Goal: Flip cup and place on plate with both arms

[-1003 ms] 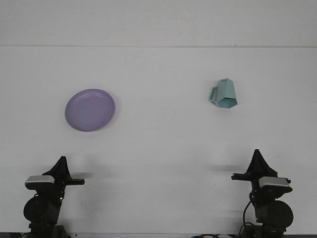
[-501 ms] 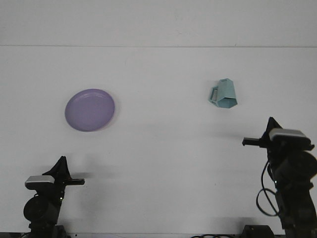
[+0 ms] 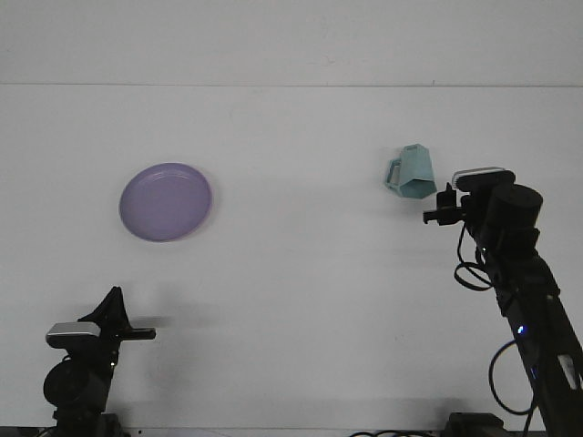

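Plainly white matte desk point(image 3: 291, 273); round purple plate point(image 3: 166, 201), faceted teal cup point(image 3: 412, 172) tipped over; left tool closed, right tool's opening hard to tell.

A bare test bench of the laboratory kind is suggested. A plain white table point(image 3: 291, 300) fills nearly the whole view and is met at the far edge by an equally plain white wall point(image 3: 291, 41). Exposed black cables point(image 3: 474, 273) are seen hanging from the arm at the right.
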